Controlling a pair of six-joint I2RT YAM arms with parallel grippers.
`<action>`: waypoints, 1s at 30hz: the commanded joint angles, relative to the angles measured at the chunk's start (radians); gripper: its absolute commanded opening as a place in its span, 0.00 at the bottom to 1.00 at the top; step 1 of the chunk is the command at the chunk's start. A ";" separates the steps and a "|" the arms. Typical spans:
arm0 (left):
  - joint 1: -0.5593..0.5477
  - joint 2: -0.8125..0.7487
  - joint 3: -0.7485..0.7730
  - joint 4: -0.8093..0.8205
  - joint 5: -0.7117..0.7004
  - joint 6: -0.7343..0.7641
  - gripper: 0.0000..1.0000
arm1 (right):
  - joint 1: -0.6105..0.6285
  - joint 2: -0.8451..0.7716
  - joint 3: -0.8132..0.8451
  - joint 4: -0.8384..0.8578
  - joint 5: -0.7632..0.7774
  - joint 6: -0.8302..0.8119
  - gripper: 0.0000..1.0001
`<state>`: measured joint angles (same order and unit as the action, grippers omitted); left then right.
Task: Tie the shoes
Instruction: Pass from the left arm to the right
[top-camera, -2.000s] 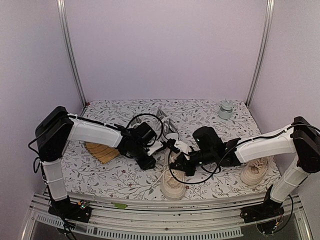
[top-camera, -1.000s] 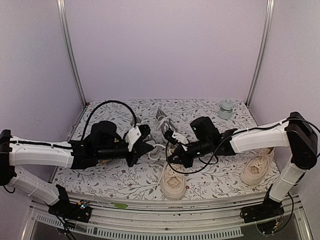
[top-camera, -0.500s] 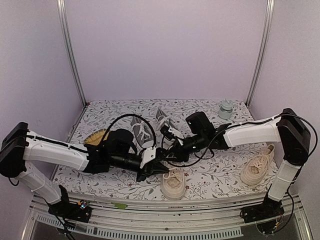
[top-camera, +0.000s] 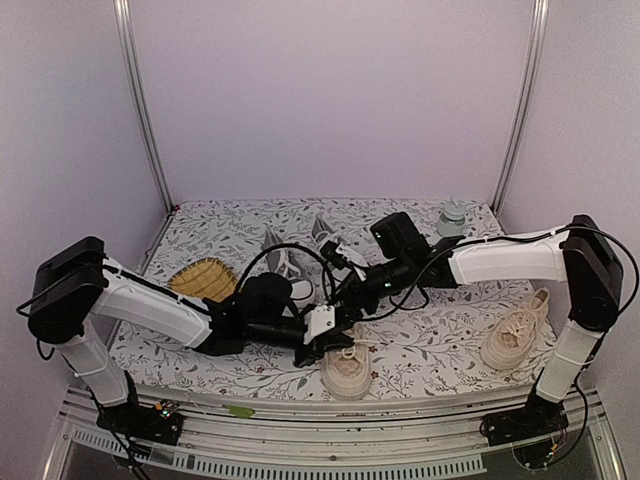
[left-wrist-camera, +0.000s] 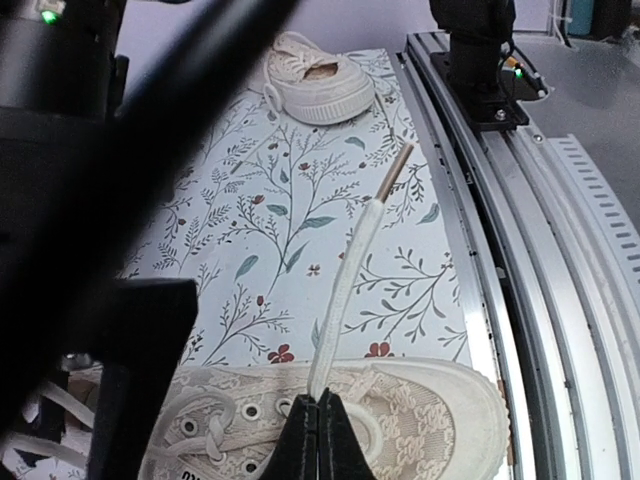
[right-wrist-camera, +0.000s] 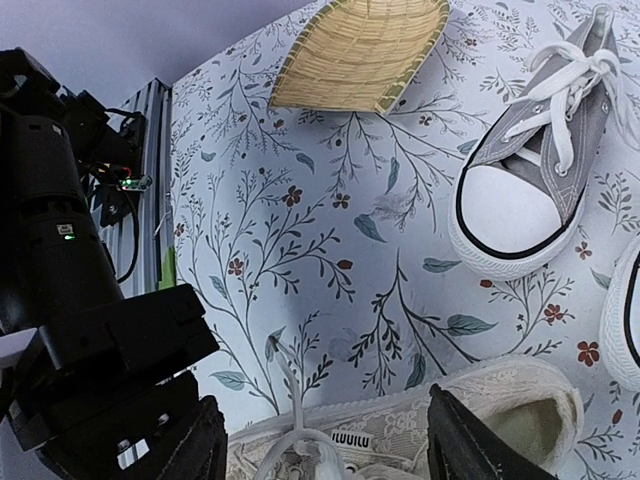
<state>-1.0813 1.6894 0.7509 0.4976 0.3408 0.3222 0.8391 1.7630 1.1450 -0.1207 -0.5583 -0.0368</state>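
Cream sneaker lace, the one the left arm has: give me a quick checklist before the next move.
1. Left end effector shut on the lace: ok.
2. Aglet free in the air beyond the fingers: ok.
3. Right end effector open above the cream sneaker: ok.
4. Second lace end gripped: not ok, the right jaws stand wide apart.
5. Grey sneaker apart from the cream sneaker: ok.
6. Knot formed: cannot tell.

A lace (left-wrist-camera: 350, 280) runs between the left fingers (left-wrist-camera: 300, 445), a sneaker (left-wrist-camera: 420, 400) beneath them. A basket (right-wrist-camera: 360, 55) lies beyond the right fingers (right-wrist-camera: 480, 440).
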 joint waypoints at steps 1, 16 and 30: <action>-0.029 0.013 0.022 0.064 -0.084 0.023 0.00 | -0.016 -0.067 0.044 -0.058 0.041 0.008 0.71; -0.041 0.060 0.040 0.093 -0.103 0.030 0.00 | -0.033 -0.181 0.051 -0.224 0.100 -0.007 1.00; -0.042 0.061 0.039 0.091 -0.131 0.034 0.00 | -0.064 -0.426 -0.166 -0.384 -0.031 -0.004 0.87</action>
<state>-1.1095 1.7416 0.7826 0.5636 0.2176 0.3481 0.7799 1.3544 1.0256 -0.4656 -0.5240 -0.0433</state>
